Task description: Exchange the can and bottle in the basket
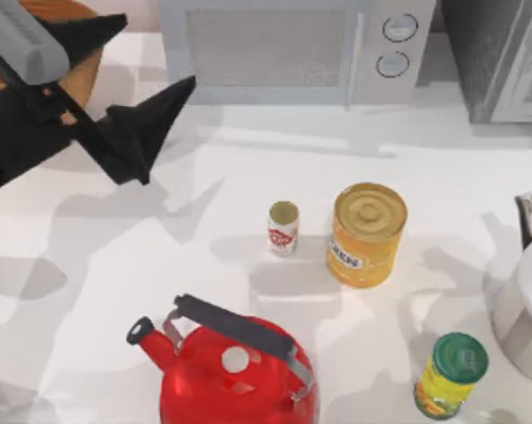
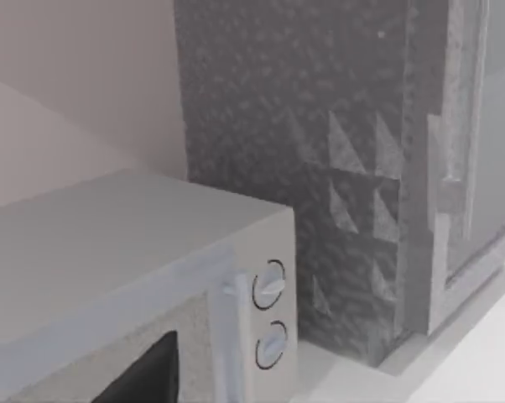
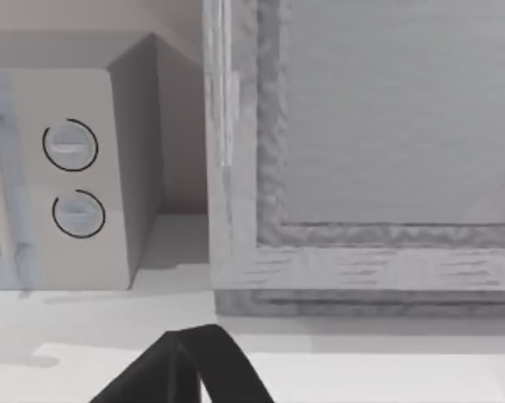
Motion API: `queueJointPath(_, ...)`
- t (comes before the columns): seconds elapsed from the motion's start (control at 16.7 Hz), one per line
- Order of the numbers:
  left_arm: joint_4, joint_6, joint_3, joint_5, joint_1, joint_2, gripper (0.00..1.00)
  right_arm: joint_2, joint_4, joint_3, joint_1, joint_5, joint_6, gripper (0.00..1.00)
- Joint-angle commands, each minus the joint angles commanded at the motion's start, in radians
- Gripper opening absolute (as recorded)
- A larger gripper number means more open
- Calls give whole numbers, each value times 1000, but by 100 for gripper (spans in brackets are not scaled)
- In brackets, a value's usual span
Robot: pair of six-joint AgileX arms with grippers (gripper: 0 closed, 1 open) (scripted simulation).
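Left gripper [image 1: 155,119], fingers spread and empty, hangs at upper left near the basket [image 1: 85,66]. Bottle [image 1: 283,228] and can [image 1: 366,234] stand mid-bench; exchange apparently not begun.

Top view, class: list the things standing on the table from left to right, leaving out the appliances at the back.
Basket → red kettle → bottle → yellow tin → green-lidded container

Left arm raised — fingers spread

The left gripper [image 1: 147,75] hangs open at the top view's upper left, its black fingers [image 1: 160,106] pointing right — nothing between them.
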Motion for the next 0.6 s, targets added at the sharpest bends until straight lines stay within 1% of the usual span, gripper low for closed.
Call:
queueJointPath(0.36,-398,-7,-296,-355,92,-756,100,0,0,0,0,0,0,100)
queueJointPath(0.6,-621,-13,-463,-557,146,-1101,100,0,0,0,0,0,0,100)
